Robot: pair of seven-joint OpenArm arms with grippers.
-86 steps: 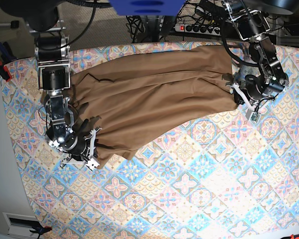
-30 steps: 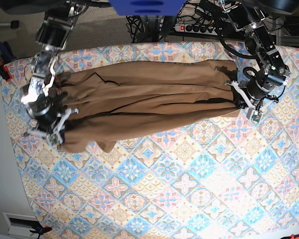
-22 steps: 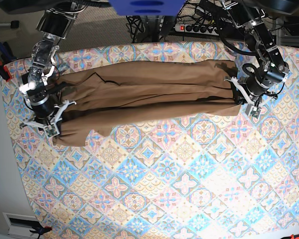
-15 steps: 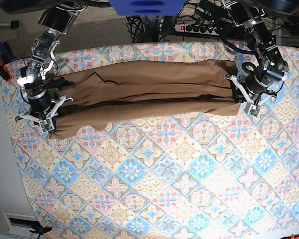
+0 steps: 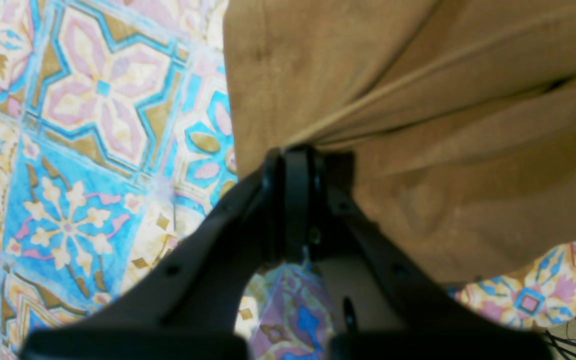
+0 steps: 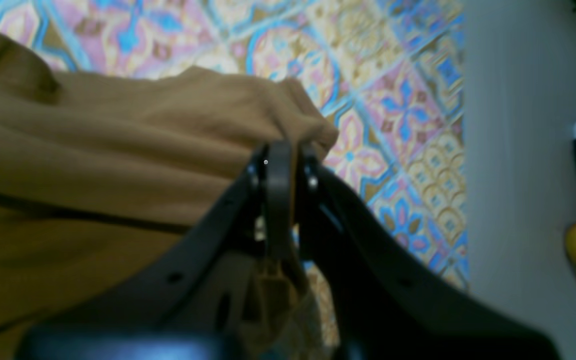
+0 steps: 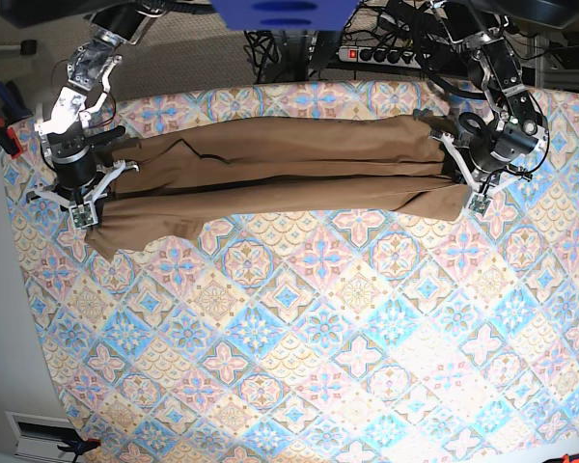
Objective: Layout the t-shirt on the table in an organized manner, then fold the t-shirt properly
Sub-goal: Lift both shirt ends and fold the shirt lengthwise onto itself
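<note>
- Left fingers (image 5: 290,155) are pinched tight together with a gathered bunch of the shirt (image 7: 280,169) caught between them, folds fanning out from the tips.
- Right fingers (image 6: 279,150) are clamped just as tight on the shirt's other end, a rounded lump of cloth bulging just past the tips.
- In the base view the left fingers (image 7: 460,174) sit at the shirt's right end and the right fingers (image 7: 95,188) at its left end, well apart.
- Between them the shirt runs as a long narrow brown band, left to right, across the far part of the desk (image 7: 318,357), with long creases along its length.
- Its left end droops a little nearer than the rest, a loose flap lying on the tiles just beside the right fingers.
- The near half of the desk shows only its blue, pink and cream tile pattern.
- Beyond the far edge, a power strip (image 7: 386,55) and tangled cables lie on the floor.
</note>
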